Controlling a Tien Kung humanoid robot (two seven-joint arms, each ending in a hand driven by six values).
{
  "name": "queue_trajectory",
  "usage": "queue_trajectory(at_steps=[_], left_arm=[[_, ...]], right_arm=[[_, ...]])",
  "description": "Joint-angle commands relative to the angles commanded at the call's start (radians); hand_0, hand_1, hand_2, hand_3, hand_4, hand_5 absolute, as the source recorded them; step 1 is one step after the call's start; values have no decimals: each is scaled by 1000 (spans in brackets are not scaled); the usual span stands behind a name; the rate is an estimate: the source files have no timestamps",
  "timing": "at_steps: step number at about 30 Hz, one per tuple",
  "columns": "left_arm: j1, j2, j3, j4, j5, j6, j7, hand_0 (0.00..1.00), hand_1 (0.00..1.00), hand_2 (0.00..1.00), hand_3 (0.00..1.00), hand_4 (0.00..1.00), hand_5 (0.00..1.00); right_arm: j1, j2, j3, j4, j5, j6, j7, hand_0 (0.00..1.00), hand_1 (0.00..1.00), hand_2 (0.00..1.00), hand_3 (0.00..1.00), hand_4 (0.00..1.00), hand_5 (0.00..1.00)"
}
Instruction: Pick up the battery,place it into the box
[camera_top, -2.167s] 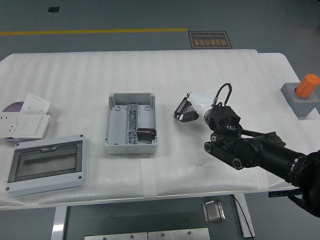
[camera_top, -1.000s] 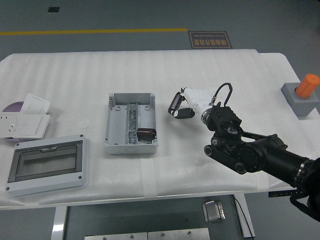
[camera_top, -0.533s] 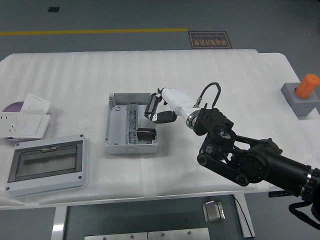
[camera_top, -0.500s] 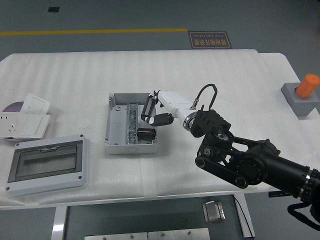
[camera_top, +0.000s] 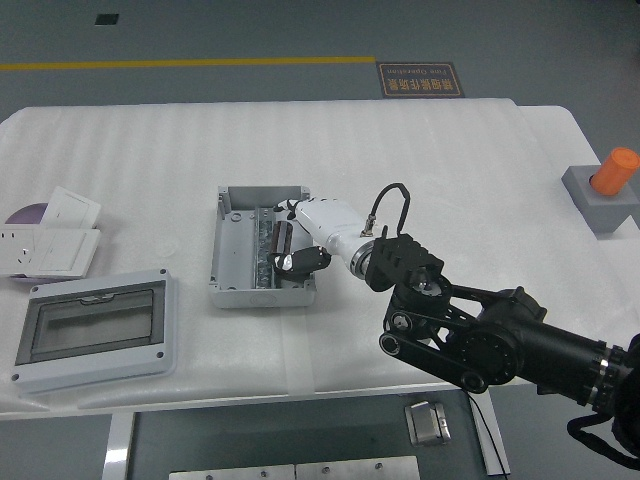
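Right hand (camera_top: 292, 248): fingers curled inside box (camera_top: 232, 200), battery between them; lower gently, release flat on the floor.

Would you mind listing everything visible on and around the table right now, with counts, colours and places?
Box: one, grey, open, table centre.
Batteries: two, dark, one between the fingers, one mostly hidden under the hand, inside the box's near right corner.
Lid: one, grey with dark clear window, near left.
Socket plates: white, stacked at left edge; count unclear.
Disc: one, purple, under the plates.
Block: one, grey, right edge, holding an orange cylinder.
Table: one, white.
Right hand: white with black fingers, reaching into the box.
Left hand: out of view.
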Motion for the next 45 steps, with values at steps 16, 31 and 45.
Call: queue_trajectory(at_steps=[16,31,45], left_arm=[[6,-4,-5,-1,2,1,0,643,671,589,620,743,521],[52,-20,-31,-6,13,3,4,643,671,588,619,743,515],[72,-14,-47,-19,37,4,9,643,671,587,618,743,507]], right_arm=[[-46,-84,170,2,98,-38,37,695,923,939,998,979,661],[-183,-191,339,11,315,-82,204,643,857,880,972,973,668],[-270,-223,436,41,318,-101,232,641,820,843,913,949,641]])
